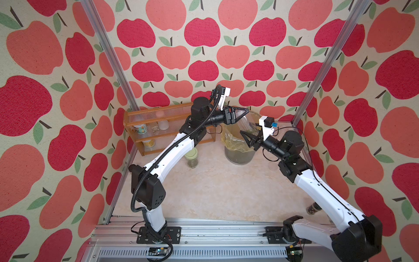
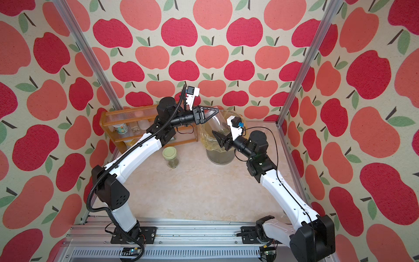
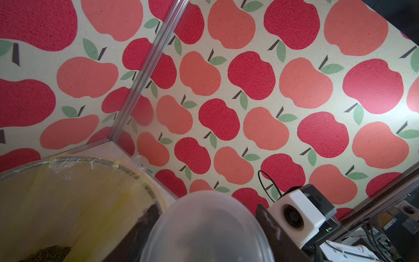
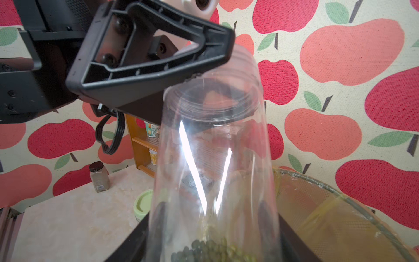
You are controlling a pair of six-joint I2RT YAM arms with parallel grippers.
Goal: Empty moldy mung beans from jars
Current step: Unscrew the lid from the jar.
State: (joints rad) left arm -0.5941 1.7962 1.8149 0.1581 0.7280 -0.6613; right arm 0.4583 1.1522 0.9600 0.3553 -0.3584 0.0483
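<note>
Big mesh bin [image 1: 239, 157] with a yellow liner [image 1: 231, 141] is sitting at the back, and the tall clear jar [image 1: 246, 122] is hanging tilted over it. The left gripper [image 1: 246, 112] is clamping the cap [image 4: 210, 99] end. The right gripper [image 1: 246, 136] is pinching the body low down, where the mung beans [image 4: 215, 249] are pooling. The cap looks to be on, so twist it off while keeping the mouth over the liner, with the right grip firm and not slipping.

A wooden rack [image 1: 125, 123] stands against the apple-print wall [image 1: 204, 34]; a yellow-lined mesh bin [image 1: 240, 156] just beside it
</note>
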